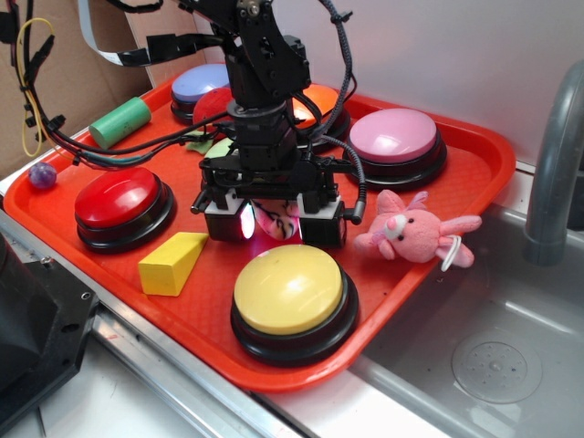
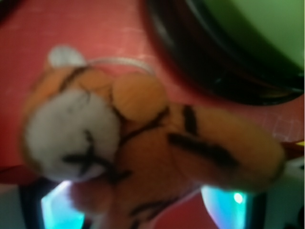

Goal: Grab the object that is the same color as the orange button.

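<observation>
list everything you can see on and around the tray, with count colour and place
tray: 1, red-orange, on the counter beside the sink
orange button: 1, tray back, partly hidden by the arm
other buttons: 6; red front left, yellow front, pink back right, lilac back left, a red one and a light green one behind the arm
plush tiger toy: 1, orange with black stripes, under the tool
bunny: 1, pink, tray right edge
wedge: 1, yellow, front left
cylinder: 1, green, tray back left rim
small ball: 1, purple, on the tray's left rim
tool: 1, black, low over the tiger
</observation>
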You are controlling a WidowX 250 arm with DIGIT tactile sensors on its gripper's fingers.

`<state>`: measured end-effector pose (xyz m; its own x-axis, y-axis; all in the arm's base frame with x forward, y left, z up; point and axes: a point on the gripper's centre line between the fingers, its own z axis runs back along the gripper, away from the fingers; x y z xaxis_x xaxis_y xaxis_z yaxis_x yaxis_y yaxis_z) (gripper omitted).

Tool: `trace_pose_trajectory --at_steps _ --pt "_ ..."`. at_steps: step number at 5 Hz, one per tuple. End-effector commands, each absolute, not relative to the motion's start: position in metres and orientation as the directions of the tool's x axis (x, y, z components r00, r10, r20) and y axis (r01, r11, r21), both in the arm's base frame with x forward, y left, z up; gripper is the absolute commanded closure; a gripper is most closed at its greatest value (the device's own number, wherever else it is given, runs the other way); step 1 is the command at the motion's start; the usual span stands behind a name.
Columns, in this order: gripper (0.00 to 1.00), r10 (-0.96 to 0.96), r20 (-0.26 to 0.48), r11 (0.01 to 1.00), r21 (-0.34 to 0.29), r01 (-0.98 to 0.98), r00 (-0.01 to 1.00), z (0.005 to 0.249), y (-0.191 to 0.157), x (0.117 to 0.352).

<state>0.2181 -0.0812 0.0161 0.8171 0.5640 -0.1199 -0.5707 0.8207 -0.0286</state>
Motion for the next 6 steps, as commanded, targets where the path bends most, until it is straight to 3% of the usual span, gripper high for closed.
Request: trace_pose_trajectory --at_steps 1,2,3,4,5,6 --pt "1.00 0.572 -0.063 0.818 -0.033 -0.574 0.818 0.028 -0.083 0.225" --pt "1.00 0.579 -0.024 0.815 -0.010 -0.579 0.815 0.033 -0.085 0.223" --pt "1.00 0.573 -0.006 0.820 -0.010 -0.573 0.820 0.053 -0.079 0.220" --pt "1.00 0.540 0.012 0.841 0.004 -0.540 0.841 0.086 -0.066 0.218" --pt "1.00 0.443 -0.018 0.893 0.094 -0.440 0.896 0.123 -0.051 0.212" --pt "1.00 0.393 0.023 0.912 0.121 -0.393 0.919 0.156 -0.032 0.198"
